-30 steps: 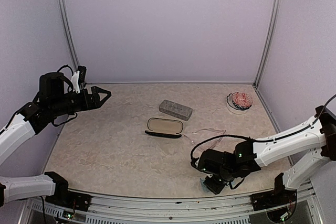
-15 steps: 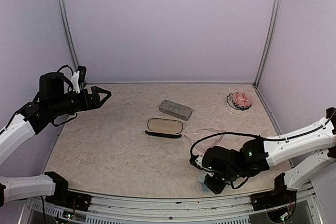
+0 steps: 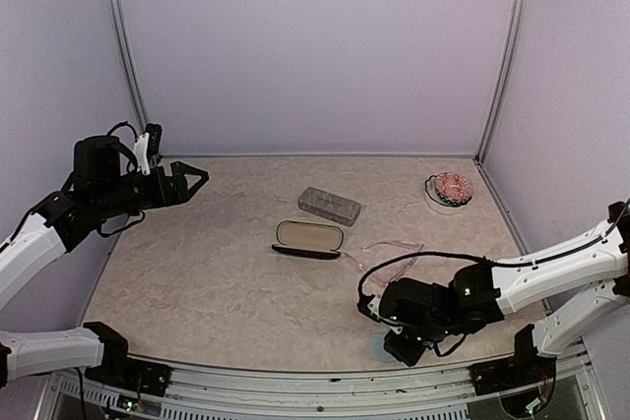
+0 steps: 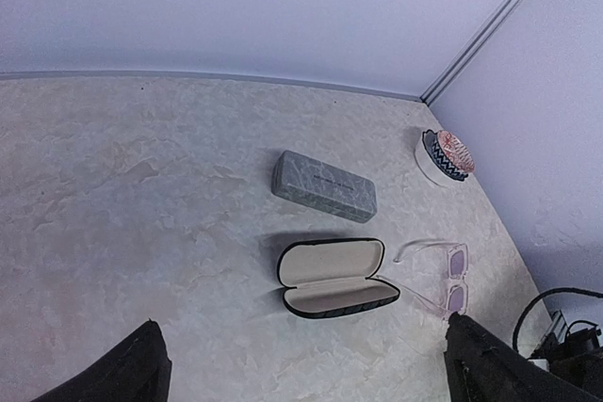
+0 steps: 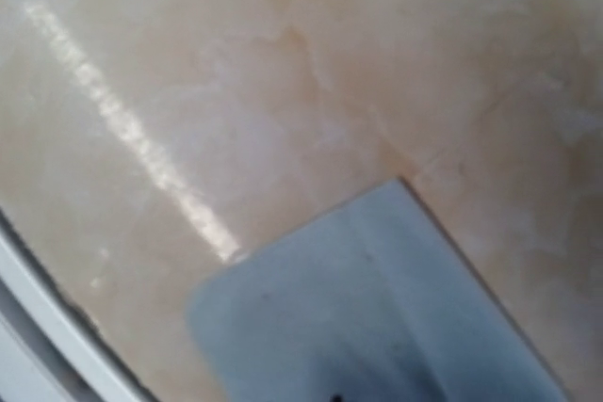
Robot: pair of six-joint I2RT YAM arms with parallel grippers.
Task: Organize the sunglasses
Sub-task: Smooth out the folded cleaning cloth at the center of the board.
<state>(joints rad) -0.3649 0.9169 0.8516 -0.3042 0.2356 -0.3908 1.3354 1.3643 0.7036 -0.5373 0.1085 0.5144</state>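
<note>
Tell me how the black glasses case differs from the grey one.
The black case lies open, showing a pale lining; the grey case is shut. The black case has rounded ends; the grey case is boxier. The grey case sits farther back than the black case. Both lie flat on the table.

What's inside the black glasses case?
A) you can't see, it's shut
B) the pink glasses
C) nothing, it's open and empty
C: the black case lies open with its pale lining bare, and the pink glasses lie outside it, just beside it.
</note>
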